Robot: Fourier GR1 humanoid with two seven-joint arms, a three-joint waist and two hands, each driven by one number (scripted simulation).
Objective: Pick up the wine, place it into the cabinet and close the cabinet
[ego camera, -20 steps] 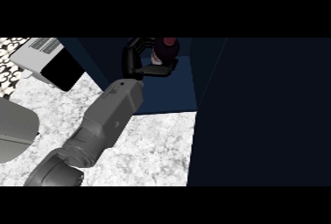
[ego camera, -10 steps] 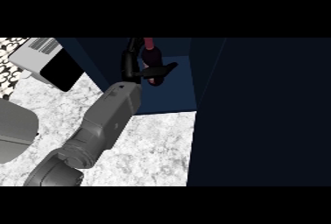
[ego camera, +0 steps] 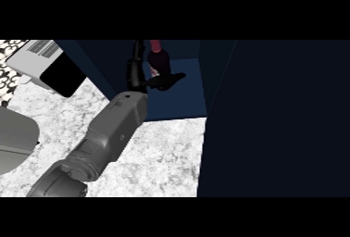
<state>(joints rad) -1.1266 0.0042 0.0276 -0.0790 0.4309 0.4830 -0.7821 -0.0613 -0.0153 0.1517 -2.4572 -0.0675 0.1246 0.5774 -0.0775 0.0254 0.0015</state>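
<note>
The wine bottle [ego camera: 159, 59], dark red with a paler neck, stands upright inside the dark blue cabinet [ego camera: 179, 101], near the top of the head view. My left hand [ego camera: 139, 74] reaches into the cabinet from the lower left. It is open, its fingers straight along the bottle's left side. The thumb [ego camera: 169, 79] sticks out to the right just in front of the bottle's base. I cannot tell whether the thumb touches the bottle. My right hand is out of sight.
The cabinet's dark door [ego camera: 280, 120] fills the view's right side. A white and black appliance [ego camera: 49, 69] sits on the marble counter [ego camera: 157, 157] at the upper left. A rounded grey shape [ego camera: 14, 139] shows at the left edge.
The hand's fingers were curled round the bottle a second ago and have since straightened, letting go of it. The bottle now stands by itself a little further left and lower in the view.
</note>
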